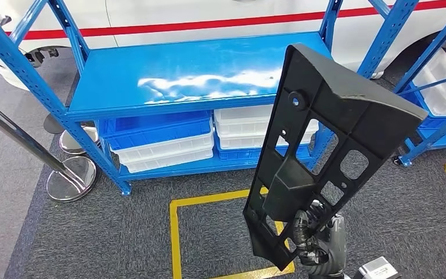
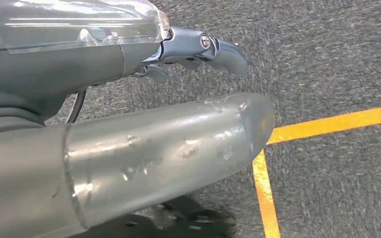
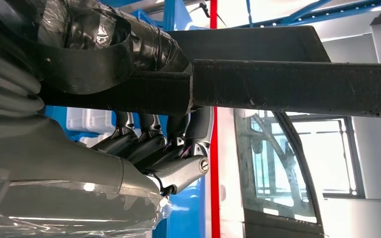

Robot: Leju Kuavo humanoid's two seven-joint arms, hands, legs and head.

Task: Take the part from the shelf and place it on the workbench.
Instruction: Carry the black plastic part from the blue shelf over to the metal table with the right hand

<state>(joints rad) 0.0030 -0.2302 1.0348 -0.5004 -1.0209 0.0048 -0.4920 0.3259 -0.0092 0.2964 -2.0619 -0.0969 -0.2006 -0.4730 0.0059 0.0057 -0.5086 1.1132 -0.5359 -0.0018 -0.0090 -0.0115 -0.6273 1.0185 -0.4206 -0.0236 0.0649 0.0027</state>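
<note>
- Nearest the camera in the head view, filling the centre and lower right of the frame, is the flat black moulded plastic part with cut-out windows and a round boss [image 1: 319, 151], held up on end and tilted, clear of everything around it.
- The right robot hand [image 1: 319, 238] grips the part at its lower end, at the bottom of the frame; in the right wrist view its dark fingers [image 3: 149, 141] curl under the part's thick edge [image 3: 287, 84] and the thumb presses from the other side.
- The left robot hand [image 2: 198, 49] hangs over the grey carpet floor [image 2: 327, 54]. Nothing is in it, and the thumb and several fingertips can be seen, the fingers slightly bent.
- Progress, as I judge it: the taking is done. The blue steel shelf rack [image 1: 186, 72] in the upper half of the frame has a bare, glossy top deck, and the part is off it.
- What remains is the carry and the set-down on the counter.
- Hard to make out: no counter can be seen, so I cannot say how far away it is or which way.
- The part hides most of the right robot hand in the head view, and the hand's wrist is cut off at the bottom edge.
- White and blue plastic bins [image 1: 162, 142] sit on the lower shelf; what they contain is hidden.
</note>
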